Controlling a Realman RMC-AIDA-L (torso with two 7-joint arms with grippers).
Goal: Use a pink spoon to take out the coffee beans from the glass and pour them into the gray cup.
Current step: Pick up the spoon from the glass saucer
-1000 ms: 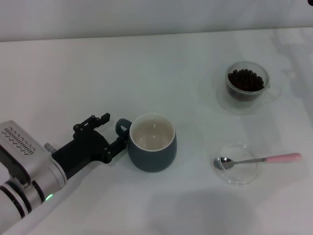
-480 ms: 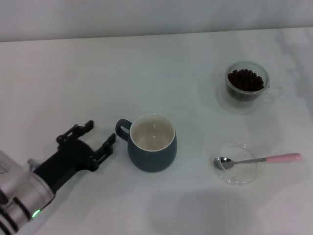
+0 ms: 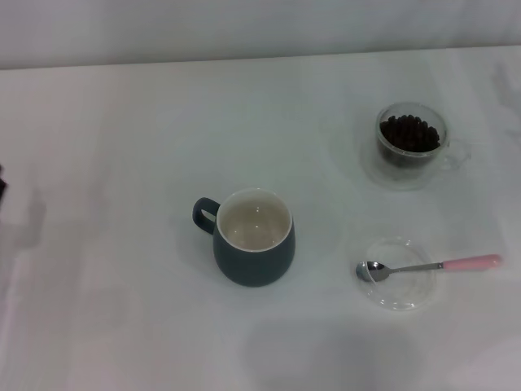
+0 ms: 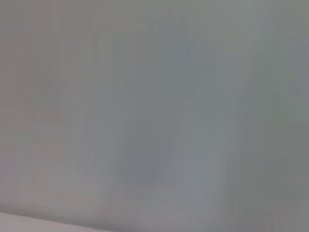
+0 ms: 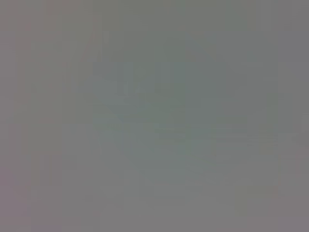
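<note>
From the head view I saw the gray cup (image 3: 254,238) standing upright near the middle of the white worktop (image 3: 122,147), its loop handle turned toward the robot's left and its cream inside bare of beans. The glass (image 3: 411,144) stood well apart from it, farther back on the robot's right, with its thin clear handle pointing right. The coffee beans (image 3: 410,133) filled it as a dark heap close under the rim. Nearer to me on the right lay a flat clear glass dish (image 3: 398,292). The pink spoon (image 3: 431,265) rested across that dish, its metal bowl inside the dish toward the left and its pale pink handle reaching out past the right rim, over the worktop. The dish and spoon lay to the right of the cup, not touching it.

Neither hand appeared in the head view. Only a tiny dark sliver showed at the far left edge, and I could not tell what it was. Both wrist views gave me nothing but a flat grey blur, so I could not say whether the left hand or the right hand was apart or together, nor where either one hung.
</note>
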